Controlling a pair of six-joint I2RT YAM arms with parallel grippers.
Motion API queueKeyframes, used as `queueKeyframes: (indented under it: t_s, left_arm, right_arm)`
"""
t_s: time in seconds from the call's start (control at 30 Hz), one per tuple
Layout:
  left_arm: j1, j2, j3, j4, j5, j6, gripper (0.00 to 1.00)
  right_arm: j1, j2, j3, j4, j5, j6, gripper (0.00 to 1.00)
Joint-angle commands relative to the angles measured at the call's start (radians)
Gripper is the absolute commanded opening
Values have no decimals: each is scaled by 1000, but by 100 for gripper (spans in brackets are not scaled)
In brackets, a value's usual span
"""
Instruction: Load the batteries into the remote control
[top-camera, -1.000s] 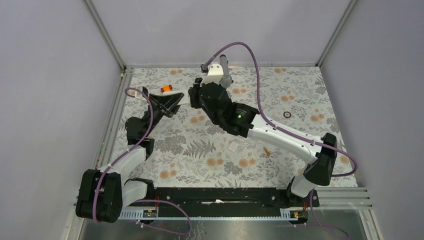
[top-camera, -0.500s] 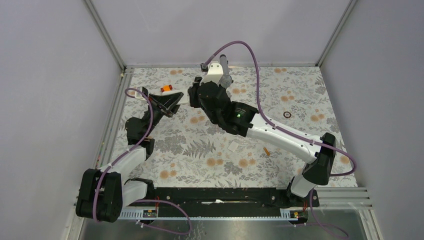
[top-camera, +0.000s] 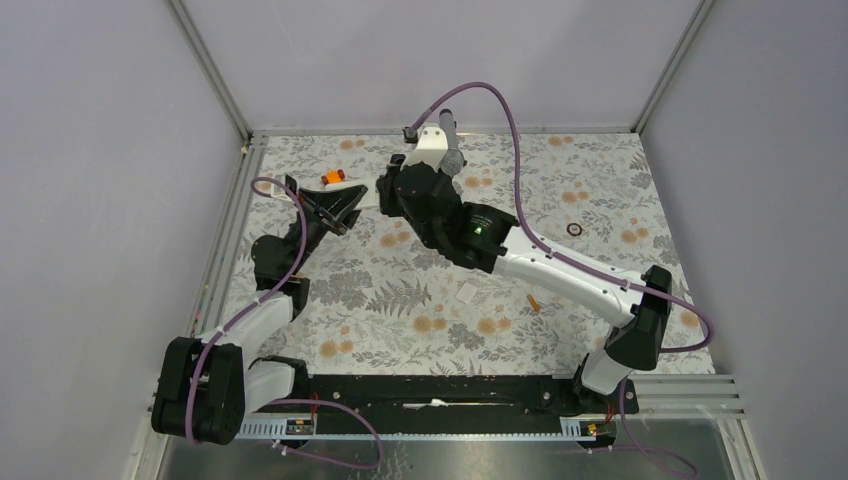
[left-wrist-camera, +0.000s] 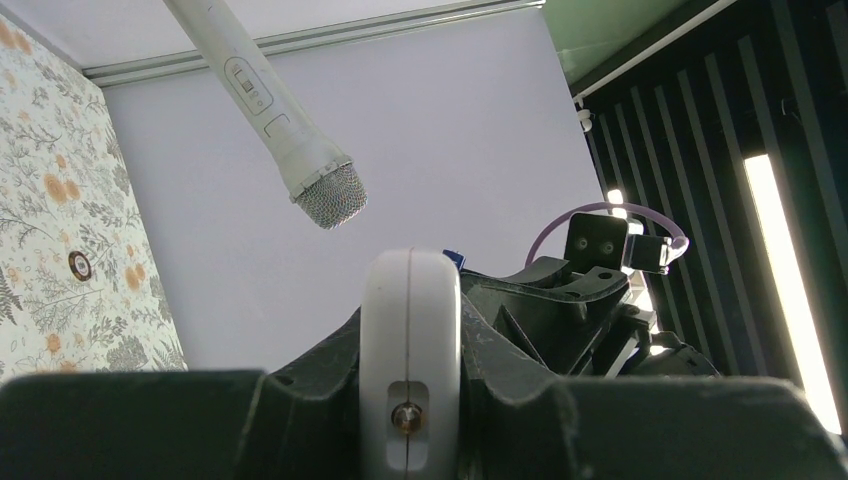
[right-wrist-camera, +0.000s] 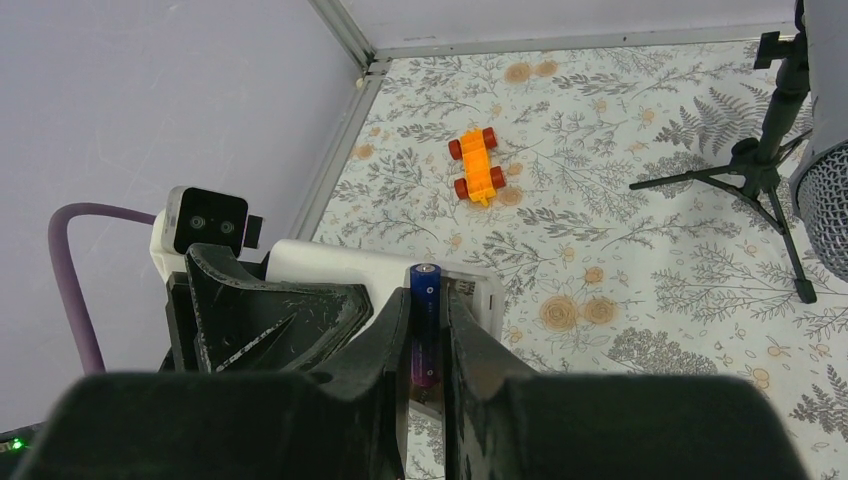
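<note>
While the left pincer (top-camera: 342, 212) is clamping the small white rectangular plastic remote control (right-wrist-camera: 340, 262) by its long edges, apparently raised off the floral-patterned tabletop (top-camera: 420, 320), the right pincer (right-wrist-camera: 428, 312) is gripping the dark blue-purple cylindrical battery (right-wrist-camera: 424, 285) between closed fingers. The battery is sitting right over the remote's right end, with its tip pointing toward the far wall. Can't tell if it is touching the remote.

Crowding: both pincers are meeting at the far-left part of the tabletop. The white-bodied left wrist camera (right-wrist-camera: 205, 225) is sitting just beside the remote. A white handheld microphone with a grey mesh head (left-wrist-camera: 290, 120) is standing on a black tripod stand (right-wrist-camera: 757, 165) near the far edge, just behind the right wrist. A bright orange toy car with red wheels (right-wrist-camera: 475, 166) is lying between the pincers and the far-left corner, apart from both.

Elsewhere: the slender orange cylindrical battery (top-camera: 533, 301) is lying right of centre, just beside the right forearm. The small flat white square cover (top-camera: 467, 294) is lying near it, to its left. A small black ring (top-camera: 574, 229) is lying well apart, toward the right.

Edges: plain grey enclosure walls and aluminium frame rails (top-camera: 225, 250) are closing in the left, far and right sides. The left arm is running close along the left rail. Open floral surface is showing across the near centre and the far right.
</note>
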Motion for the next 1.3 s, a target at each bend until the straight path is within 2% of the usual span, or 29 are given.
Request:
queueKeyframes:
  t_s: [0.0, 0.1, 0.27, 0.43, 0.87, 1.27]
  left_arm:
    - [-3, -16, 20, 148, -34, -13, 0]
    - [-4, -16, 20, 151, -33, -16, 0]
    - [-3, -20, 18, 153, -29, -15, 0]
    - [-3, -29, 5, 147, -29, -15, 0]
    - [-3, -32, -1, 147, -26, -13, 0]
    - [-3, -28, 2, 147, -25, -20, 0]
  right_arm:
    - [8, 14, 27, -76, 5, 32, 6]
    - [9, 23, 38, -90, 6, 33, 10]
    - [8, 33, 54, -91, 26, 22, 23]
    - [7, 56, 100, -94, 69, -17, 27]
    - [7, 50, 112, -94, 134, -30, 28]
    - [6, 60, 122, -64, 193, 2, 18]
